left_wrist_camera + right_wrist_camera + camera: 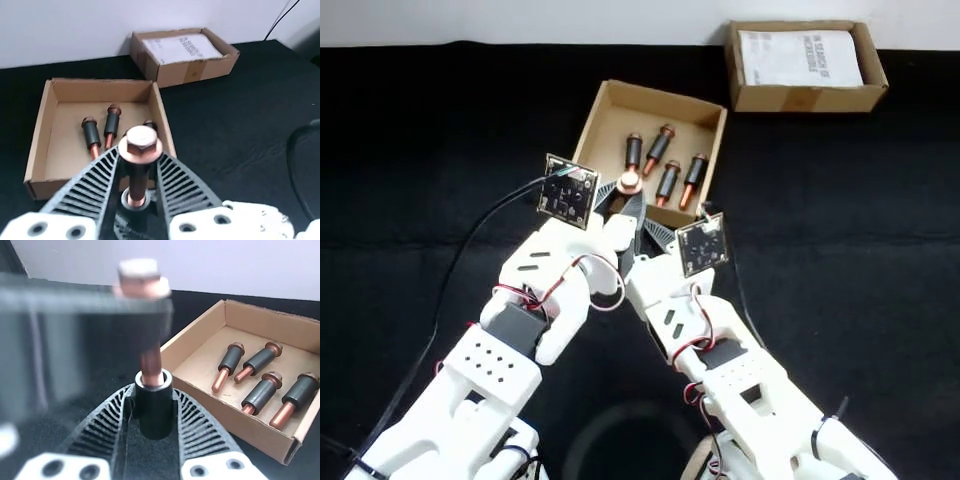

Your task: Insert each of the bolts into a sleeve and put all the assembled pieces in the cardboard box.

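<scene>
Held in left gripper (139, 162): bolt (140, 149), jaws clamped on the shank just under the flanged head, head up. Held in right gripper (154, 392): black sleeve (154, 410), jaws clamped on its sides, bore facing up.

Key relation: bolt directly above sleeve, both long axes vertical and in line. From the right wrist view: shank tip already inside the mouth of the sleeve, most of the copper shank bare between head and sleeve. Judged as insertion begun, not seated.

From the high view: both grippers together at the 6 o'clock rim of the cardboard box (588, 122), bolt head just over that rim. Left arm in from 7 o'clock, right arm from 5 o'clock.

Inside the box: four assembled pieces (659, 148), flat on the floor, long axes roughly 12-to-6, heads toward 12 to 1 o'clock.

Next move, as judged: straight push along the shared vertical axis, bolt down or sleeve up. No sideways correction apparent. Risk: slight tilt between the two, then binding at the mouth.

After seating: box at 12 o'clock from the jaws and close, reach about equal for either arm.

Second box (805, 97) with a printed sheet inside, at 1 to 2 o'clock, well apart.
</scene>
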Action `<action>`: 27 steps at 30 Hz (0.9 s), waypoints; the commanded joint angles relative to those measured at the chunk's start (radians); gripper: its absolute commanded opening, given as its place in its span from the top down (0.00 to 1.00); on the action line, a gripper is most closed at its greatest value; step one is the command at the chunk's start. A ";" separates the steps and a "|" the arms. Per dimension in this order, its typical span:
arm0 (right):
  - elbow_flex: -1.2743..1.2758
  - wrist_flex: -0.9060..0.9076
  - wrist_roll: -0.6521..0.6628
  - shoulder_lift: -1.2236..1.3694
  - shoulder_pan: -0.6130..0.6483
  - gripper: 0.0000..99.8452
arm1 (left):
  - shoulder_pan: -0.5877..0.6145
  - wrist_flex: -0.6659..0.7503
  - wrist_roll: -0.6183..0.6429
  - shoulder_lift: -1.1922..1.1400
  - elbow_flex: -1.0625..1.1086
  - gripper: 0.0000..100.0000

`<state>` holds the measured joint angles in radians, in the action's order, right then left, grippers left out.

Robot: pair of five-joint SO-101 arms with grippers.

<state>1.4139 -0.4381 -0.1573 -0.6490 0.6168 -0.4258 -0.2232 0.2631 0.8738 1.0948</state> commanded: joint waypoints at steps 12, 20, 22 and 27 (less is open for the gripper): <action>-0.076 0.004 0.011 -0.015 -0.012 0.99 | 0.021 -0.253 0.069 0.012 -0.022 0.80; -0.110 0.065 0.011 -0.015 -0.033 0.99 | 0.084 -0.411 0.069 0.013 -0.084 0.80; -0.110 0.065 0.011 -0.015 -0.035 0.99 | 0.084 -0.436 0.069 0.013 -0.088 0.80; -0.107 0.070 0.011 -0.051 -0.038 0.99 | 0.087 -0.496 0.069 0.050 -0.085 0.80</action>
<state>1.3863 -0.3675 -0.1511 -0.6460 0.6030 -0.3429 -0.6774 0.3322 0.8892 1.0303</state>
